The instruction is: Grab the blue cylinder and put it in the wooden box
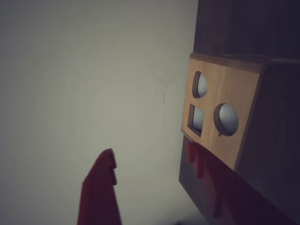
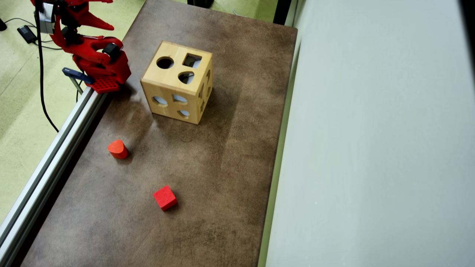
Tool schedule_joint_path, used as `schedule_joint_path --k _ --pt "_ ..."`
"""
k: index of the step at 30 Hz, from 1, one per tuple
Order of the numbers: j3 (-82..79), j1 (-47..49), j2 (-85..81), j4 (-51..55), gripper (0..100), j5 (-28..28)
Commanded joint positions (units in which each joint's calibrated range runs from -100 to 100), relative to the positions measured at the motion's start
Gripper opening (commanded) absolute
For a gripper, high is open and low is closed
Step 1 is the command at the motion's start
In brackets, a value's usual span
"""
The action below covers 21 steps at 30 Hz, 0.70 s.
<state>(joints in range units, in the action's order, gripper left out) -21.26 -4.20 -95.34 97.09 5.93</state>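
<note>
**A:** So where's the blue cylinder? I can't find it in either view. On the brown table (image 2: 207, 167) there's only a red teardrop-topped block (image 2: 117, 149) and a red cube (image 2: 165, 197), both lying well apart from the wooden box (image 2: 177, 87).

**B:** Same here, no blue cylinder anywhere. My guess is it's already inside the box, since the gripper (image 1: 154, 168) is holding nothing. The holes only show pale patches though, so I can't actually confirm it's in there. Could also just be out of shot.

**A:** If it did go in, the job's basically finished and all that's left is for the arm to park.

**B:** Yeah. In the overhead view the red arm (image 2: 97, 61) is folded up at the top left corner, beside the box, not touching it.

**A:** Which way is the cylinder pointing, then?

**B:** No clue, it's hidden. The box sits flat, with its round, square and teardrop holes facing up.

**A:** And the jaws?

**B:** Spread apart in the wrist view, with empty space between them and the box's side just past them.
</note>
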Motion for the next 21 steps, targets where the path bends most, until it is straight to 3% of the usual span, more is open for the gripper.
schedule_joint_path --k 1,3,21 --pt "0.4 -0.3 0.2 0.3 6 0.3" --pt "0.4 -0.3 0.2 0.3 0 0.3" --pt "6.9 -0.2 0.3 -0.8 3 0.2"
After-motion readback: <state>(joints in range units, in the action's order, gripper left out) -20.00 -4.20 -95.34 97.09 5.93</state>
